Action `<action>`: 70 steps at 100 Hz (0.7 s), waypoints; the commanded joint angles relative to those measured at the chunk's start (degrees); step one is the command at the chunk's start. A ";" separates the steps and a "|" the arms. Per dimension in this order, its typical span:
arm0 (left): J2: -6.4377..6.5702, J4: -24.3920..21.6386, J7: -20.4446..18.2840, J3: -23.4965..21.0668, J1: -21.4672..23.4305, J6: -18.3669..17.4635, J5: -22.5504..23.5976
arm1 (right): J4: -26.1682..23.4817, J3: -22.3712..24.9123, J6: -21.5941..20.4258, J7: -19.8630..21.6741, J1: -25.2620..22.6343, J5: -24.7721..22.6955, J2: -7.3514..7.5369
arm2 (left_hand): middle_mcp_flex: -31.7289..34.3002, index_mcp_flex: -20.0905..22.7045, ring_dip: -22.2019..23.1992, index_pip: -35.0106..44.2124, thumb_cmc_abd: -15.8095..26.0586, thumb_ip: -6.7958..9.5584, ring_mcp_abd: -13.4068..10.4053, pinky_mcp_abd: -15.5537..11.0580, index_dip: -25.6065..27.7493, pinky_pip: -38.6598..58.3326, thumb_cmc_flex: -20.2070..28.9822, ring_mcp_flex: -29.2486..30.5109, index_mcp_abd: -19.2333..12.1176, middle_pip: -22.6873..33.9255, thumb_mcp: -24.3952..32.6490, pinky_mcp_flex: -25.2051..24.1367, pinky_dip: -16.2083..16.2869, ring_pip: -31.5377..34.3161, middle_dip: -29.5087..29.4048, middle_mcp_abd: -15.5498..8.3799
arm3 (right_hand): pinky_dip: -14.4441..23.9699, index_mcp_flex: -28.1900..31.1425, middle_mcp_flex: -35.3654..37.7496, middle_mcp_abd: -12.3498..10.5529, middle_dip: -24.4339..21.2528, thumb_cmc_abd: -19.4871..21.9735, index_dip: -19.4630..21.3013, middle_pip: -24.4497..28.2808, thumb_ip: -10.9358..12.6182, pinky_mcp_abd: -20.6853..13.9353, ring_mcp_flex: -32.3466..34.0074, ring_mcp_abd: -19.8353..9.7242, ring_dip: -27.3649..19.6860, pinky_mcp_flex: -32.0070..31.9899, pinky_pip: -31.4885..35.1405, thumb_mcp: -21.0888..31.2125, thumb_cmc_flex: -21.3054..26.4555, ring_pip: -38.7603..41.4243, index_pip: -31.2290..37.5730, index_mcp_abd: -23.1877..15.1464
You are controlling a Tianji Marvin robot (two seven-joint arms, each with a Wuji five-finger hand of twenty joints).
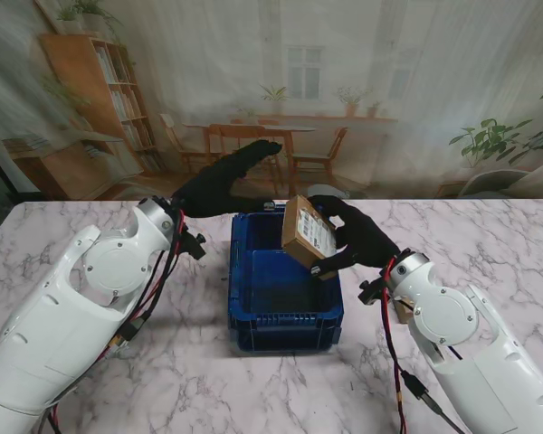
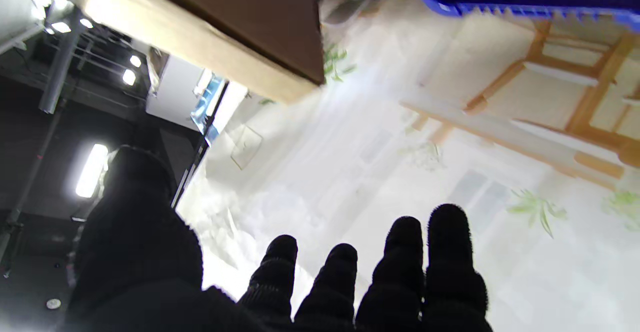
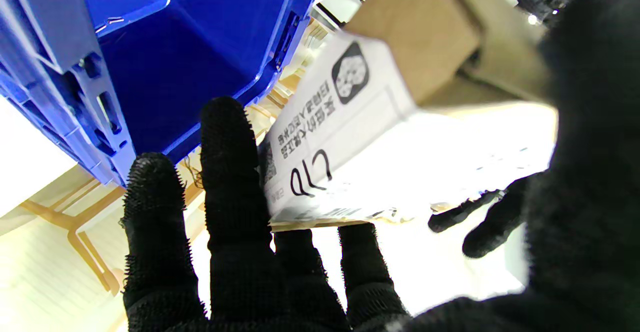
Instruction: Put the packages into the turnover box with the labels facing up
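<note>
A blue turnover box [image 1: 285, 316] stands in the middle of the marble table, and its inside looks bare. My right hand [image 1: 360, 237] is shut on a cardboard package [image 1: 309, 232] and holds it tilted over the box's right rear corner, white label [image 3: 350, 137] turned toward me. In the right wrist view the fingers [image 3: 235, 172] wrap the package's edge beside the box wall [image 3: 200, 47]. My left hand [image 1: 224, 181], in a black glove, is raised behind the box's left rear corner, fingers [image 2: 400, 262] stretched out and holding nothing. The package's brown underside [image 2: 240, 17] shows in the left wrist view.
The marble table [image 1: 190, 380] runs wide on both sides of the box. A small brown object [image 1: 403, 312] lies half hidden under my right wrist. A printed backdrop of a furnished room [image 1: 290, 90] hangs behind the table's far edge.
</note>
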 commanded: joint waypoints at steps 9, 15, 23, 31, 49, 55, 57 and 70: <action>0.25 0.52 2.36 -4.64 3.35 0.08 2.39 | -0.15 0.44 0.44 -0.79 0.20 -1.70 -0.12 | 5.14 5.59 0.33 2.74 3.96 0.89 -2.03 1.59 0.85 -1.29 2.89 1.66 0.81 1.34 0.64 -0.98 1.00 -1.06 2.17 -0.69 | -0.75 4.57 10.21 -11.21 9.36 7.75 1.16 26.43 4.06 -1.55 3.26 -9.81 0.95 0.52 1.36 33.05 14.11 4.47 8.43 -6.16; 0.41 0.81 2.25 -6.76 4.76 0.12 2.70 | 0.04 0.37 0.21 -1.01 0.66 -2.80 -0.08 | 9.41 10.75 0.90 5.44 4.54 0.92 -2.35 2.40 2.31 -1.51 4.15 3.15 0.54 2.48 0.35 -1.05 1.93 -1.19 3.51 -1.20 | -0.75 4.79 10.23 -11.24 9.34 7.82 1.24 26.47 4.02 -1.59 3.24 -9.84 0.97 0.60 1.44 33.15 14.21 4.54 8.70 -6.41; 0.46 1.35 2.77 -9.08 6.33 0.12 3.13 | 0.38 0.02 0.02 -1.11 1.48 -3.91 -0.02 | 14.27 15.37 1.88 7.36 5.76 0.89 -3.20 3.52 3.44 -1.35 5.50 6.22 -0.07 4.39 0.31 -0.54 2.99 -0.49 5.09 -2.34 | -0.69 5.00 10.20 -11.27 9.28 7.82 1.34 26.44 3.98 -1.98 3.22 -9.93 0.94 0.90 1.69 33.22 14.25 4.58 9.01 -6.82; 0.27 1.93 3.59 -10.79 7.68 0.62 2.46 | 0.86 -0.61 0.04 -0.82 2.58 -4.52 0.06 | 16.07 17.63 2.50 8.37 7.09 0.94 -3.62 3.90 4.23 -1.68 6.24 7.17 -0.23 5.06 0.37 -1.01 3.72 -0.52 5.95 -2.89 | -0.32 5.26 10.00 -11.12 9.21 7.87 1.44 26.43 3.95 -2.82 3.18 -9.88 0.89 2.03 2.76 33.40 14.29 4.63 9.38 -7.19; -0.31 3.90 6.43 -12.94 10.00 1.08 1.80 | 2.28 -2.55 0.47 0.72 6.12 -6.24 0.39 | 18.56 19.54 3.72 9.63 8.40 0.91 -3.70 4.42 5.44 -1.47 7.17 9.08 0.01 6.28 0.26 -1.24 5.24 0.00 7.11 -3.40 | 0.38 5.64 9.63 -10.92 9.06 7.98 1.54 26.43 3.91 -4.03 2.88 -9.88 0.81 3.38 4.60 33.65 14.35 4.69 9.91 -7.71; -0.52 4.64 7.81 -13.33 10.75 1.02 2.22 | 2.86 -3.21 0.22 1.07 7.35 -7.28 0.52 | 18.98 19.87 4.00 9.72 8.53 0.89 -3.55 4.68 5.62 -1.49 7.28 9.26 0.09 6.39 0.18 -1.23 5.63 -0.02 7.31 -3.18 | 0.47 5.73 9.53 -10.84 9.04 8.06 1.56 26.45 3.92 -4.04 2.77 -9.91 0.79 3.44 4.81 33.69 14.36 4.70 10.05 -8.00; -0.65 4.90 8.56 -13.37 10.96 0.99 2.41 | 3.11 -3.42 -0.04 1.09 7.75 -7.73 0.55 | 18.99 19.90 4.08 9.71 8.52 0.89 -3.47 4.76 5.66 -1.53 7.33 9.28 0.20 6.36 0.16 -1.29 5.73 -0.05 7.35 -3.15 | 0.49 5.84 9.47 -10.86 9.02 8.08 1.58 26.43 3.92 -4.06 2.76 -9.92 0.79 3.43 4.84 33.70 14.35 4.72 10.12 -8.12; -1.41 6.27 11.91 -13.36 12.24 1.16 2.18 | 4.70 -4.94 -1.15 2.03 10.40 -10.36 0.92 | 19.22 20.15 4.54 9.59 8.73 0.86 -3.15 4.91 5.84 -1.77 7.74 9.25 0.56 6.35 0.12 -1.56 6.31 -0.13 7.64 -2.83 | 0.58 6.51 9.16 -10.77 8.95 8.39 1.69 26.39 3.93 -4.13 2.50 -9.96 0.68 3.50 5.04 33.58 14.23 4.65 10.55 -8.38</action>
